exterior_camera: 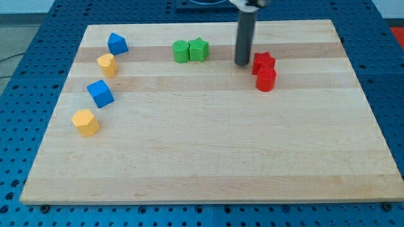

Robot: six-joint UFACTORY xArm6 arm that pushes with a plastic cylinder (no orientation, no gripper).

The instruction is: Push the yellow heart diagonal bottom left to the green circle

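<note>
In the camera view, a pale wooden counter [208,157] lies on a blue perforated base [25,38]. The dark rod comes down from the view's top, and my tip [242,64] rests on the wood just to the view's left of the red star [264,62] — close beside it, though whether they touch I cannot tell. A second red block [266,80] (rounded, shape not clear) sits directly below the star, touching it.

There are no fingers on this arm, so nothing is clenched or released; the rod simply ends in the tip.

Further to the view's left along the top, the green circle [181,52] and a green star [199,48] stand side by side, touching. My tip is between this green pair and the red pair, nearer the red.

Along the view's left side runs a loose column: a blue block [117,43] at the top, the yellow heart [107,64] just below it, a blue cube [100,93] lower down, and another yellow block [86,122] lowest. The yellow heart is well apart from the green circle — to its left and slightly lower — and well apart from my tip.
</note>
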